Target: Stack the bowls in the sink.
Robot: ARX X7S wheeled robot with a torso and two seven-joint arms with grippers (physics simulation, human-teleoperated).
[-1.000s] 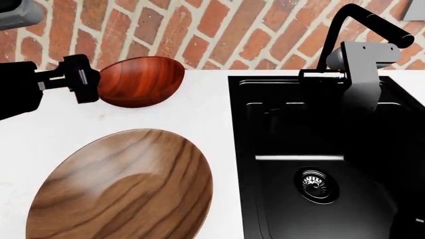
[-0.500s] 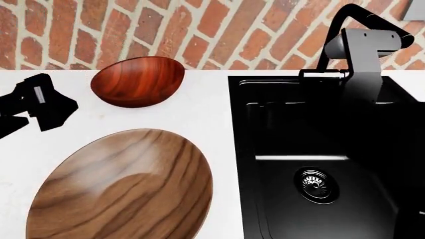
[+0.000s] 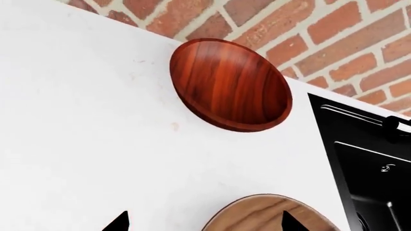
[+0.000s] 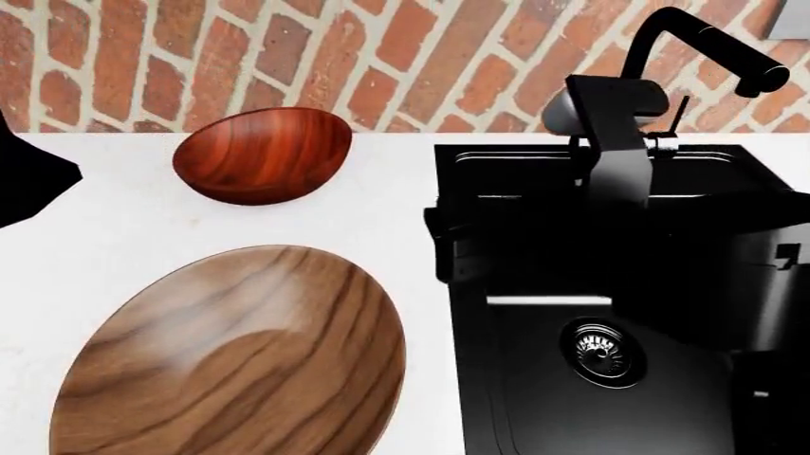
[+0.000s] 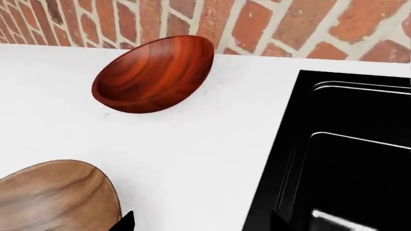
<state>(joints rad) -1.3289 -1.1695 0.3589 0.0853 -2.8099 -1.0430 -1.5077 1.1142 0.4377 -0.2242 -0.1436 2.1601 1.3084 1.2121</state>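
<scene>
The small reddish-brown bowl (image 4: 262, 154) sits on the white counter (image 4: 379, 218) at the far side, close to the brick wall (image 4: 317, 57). The large light-brown bowl (image 4: 234, 355) lies on the same counter, nearer and a little to the left, apart from the small one. Both bowls are outside the black sink (image 4: 633, 379), which is on the right with its round metal drain (image 4: 604, 350) and its black faucet (image 4: 684, 57) at the far edge.

The left gripper (image 3: 202, 222) shows only two dark fingertips (image 3: 119, 222), spread wide apart and empty. The right gripper (image 5: 202, 221) hangs over the left edge of the sink; its fingertips (image 5: 125, 222) are also spread apart, gripping nothing.
</scene>
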